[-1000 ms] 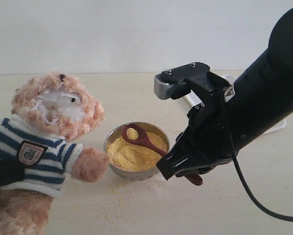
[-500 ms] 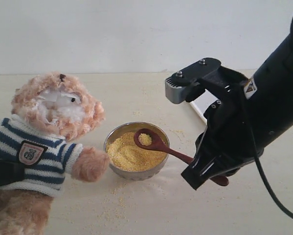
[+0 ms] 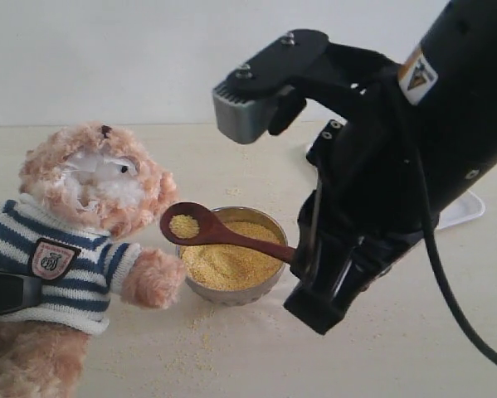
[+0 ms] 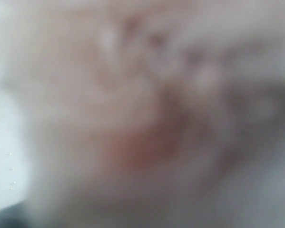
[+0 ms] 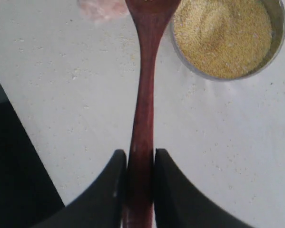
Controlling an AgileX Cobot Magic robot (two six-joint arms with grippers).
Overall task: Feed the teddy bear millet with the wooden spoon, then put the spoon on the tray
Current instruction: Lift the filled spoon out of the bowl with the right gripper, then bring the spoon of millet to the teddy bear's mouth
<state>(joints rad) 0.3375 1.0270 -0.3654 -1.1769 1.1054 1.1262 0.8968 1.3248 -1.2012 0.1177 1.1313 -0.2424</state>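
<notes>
The teddy bear (image 3: 99, 191) sits at the left in the exterior view, muzzle turned toward the metal bowl (image 3: 267, 284) of millet (image 3: 231, 264). My right gripper (image 3: 300, 255) is shut on the handle of the wooden spoon (image 3: 231, 239). The spoon's bowl carries a small heap of millet (image 3: 184, 225) near the side of the bear's head, above its paw. The right wrist view shows both black fingers clamping the spoon (image 5: 144, 95) at the right gripper (image 5: 141, 159). One black finger of my left gripper (image 3: 7, 292) presses into the bear's striped sweater. The left wrist view is filled with blurred fur of the bear (image 4: 132, 95). Only a sliver of the tray (image 3: 465, 211) shows behind my right arm.
Loose millet grains (image 3: 198, 327) are scattered on the pale tabletop in front of the bowl. My bulky right arm (image 3: 431, 141) fills the right side of the exterior view, above the table beside the bowl. A plain white wall stands behind.
My right gripper has lifted the loaded spoon from above the bowl and swung it left, toward the bear's muzzle. The bear and the left gripper have not moved.
</notes>
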